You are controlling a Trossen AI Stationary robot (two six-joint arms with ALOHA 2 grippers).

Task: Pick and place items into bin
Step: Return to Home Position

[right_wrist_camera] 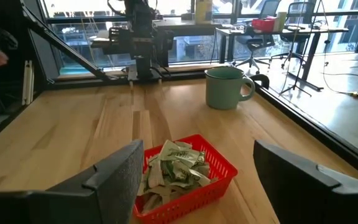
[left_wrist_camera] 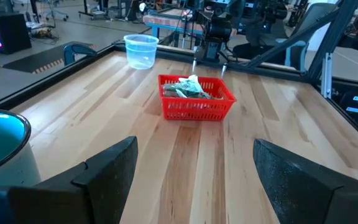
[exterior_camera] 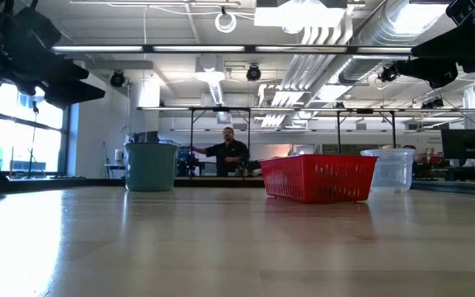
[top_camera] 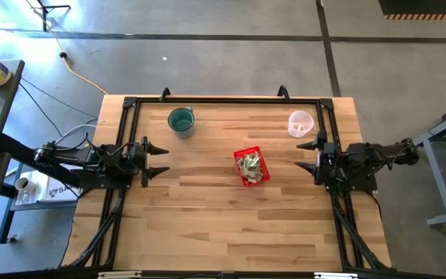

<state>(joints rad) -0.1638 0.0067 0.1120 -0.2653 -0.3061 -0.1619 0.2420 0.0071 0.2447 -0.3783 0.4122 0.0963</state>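
Many wrappers (top_camera: 249,165) in red basket (top_camera: 265,166), left claw (top_camera: 163,160), right claw (top_camera: 302,155) spread

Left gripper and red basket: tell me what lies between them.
Only bare tabletop between the left gripper and the red basket, seen in the high and left wrist views; the teal cup stands aside.

From table height the red basket (exterior_camera: 318,179) wall hides everything inside it, and it covers the near edge of the clear cup (exterior_camera: 396,169) too. The left arm (exterior_camera: 35,58) and right arm (exterior_camera: 456,49) are just dark shapes chopped off at the top corners there. From above, the wrapper pieces (top_camera: 249,165) are one tiny pale heap (no way to count them or read the print). The left wrist view cuts the teal cup (left_wrist_camera: 2,152) off at the edge. The right gripper (right_wrist_camera: 197,146) blocks the basket's near corner with its own finger.
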